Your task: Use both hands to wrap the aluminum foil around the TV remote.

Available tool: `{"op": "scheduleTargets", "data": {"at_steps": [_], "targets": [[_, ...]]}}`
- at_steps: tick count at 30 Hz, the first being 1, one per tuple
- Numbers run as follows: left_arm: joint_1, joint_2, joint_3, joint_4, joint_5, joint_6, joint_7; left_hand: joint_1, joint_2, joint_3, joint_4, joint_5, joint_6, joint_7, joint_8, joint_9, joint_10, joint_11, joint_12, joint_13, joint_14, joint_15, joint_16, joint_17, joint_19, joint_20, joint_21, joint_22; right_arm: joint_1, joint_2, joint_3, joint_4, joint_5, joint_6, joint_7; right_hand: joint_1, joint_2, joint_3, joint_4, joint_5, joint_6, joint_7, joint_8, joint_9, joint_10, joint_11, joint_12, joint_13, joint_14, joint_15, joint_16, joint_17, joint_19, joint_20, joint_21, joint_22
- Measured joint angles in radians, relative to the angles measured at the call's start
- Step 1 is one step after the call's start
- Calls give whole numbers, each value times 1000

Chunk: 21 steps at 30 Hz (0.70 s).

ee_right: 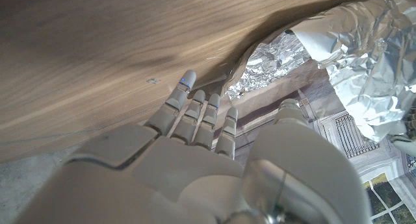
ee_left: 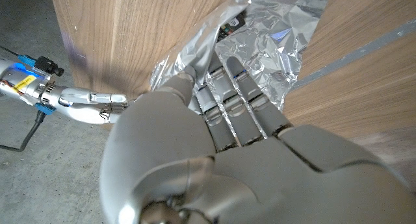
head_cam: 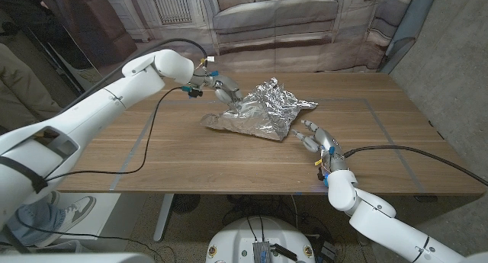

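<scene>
The left hand (head_cam: 226, 91) grips the crumpled aluminum foil (head_cam: 263, 110). The right hand (head_cam: 316, 138) lies open near the foil's edge, fingers apart. The foil lies mid-surface (head_cam: 191, 156); the remote (ee_left: 232, 26) peeks from inside.

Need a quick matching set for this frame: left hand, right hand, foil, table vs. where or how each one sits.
Column 1:
1. left hand
2. right hand
3. aluminum foil
4. table

Column 2:
A. crumpled in a mound at the table's middle
B. fingers on the foil's far-left side
C. bare wood with a cable across it
D. at the foil's near-right corner

Pairs: 1-B, 2-D, 3-A, 4-C
</scene>
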Motion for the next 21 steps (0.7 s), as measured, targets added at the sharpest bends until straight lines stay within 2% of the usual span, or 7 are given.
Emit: {"op": "scheduleTargets", "data": {"at_steps": [5,13,21], "targets": [[-31,-25,28,36,19,8,5,-10,0,4,4,0,-1,1,-5,-8,-1,-1,0,3,0,0,0,5,0,0,0,0,-5,1,0,0,4,1,-3,0,0,0,0,0,9,-2,4,0,3,3,0,0,0,0,0,0,2,-2,0,0],[-61,-56,71,68,109,13,73,-21,-2,10,10,0,-9,-6,-13,-12,-19,-15,0,22,-1,0,-6,12,-5,-6,8,4,-21,3,5,0,13,2,-11,-5,5,0,0,0,13,2,4,0,9,-2,4,0,11,0,0,0,5,-5,0,0],[-83,-92,108,98,167,8,113,-29,-5,18,10,0,-10,-8,-13,-21,-24,-13,0,37,-6,2,-13,14,-9,-2,8,5,-40,2,16,-7,21,6,-24,-9,1,0,0,0,18,-1,4,0,14,-7,4,0,11,0,0,0,5,-5,-8,0]]}}
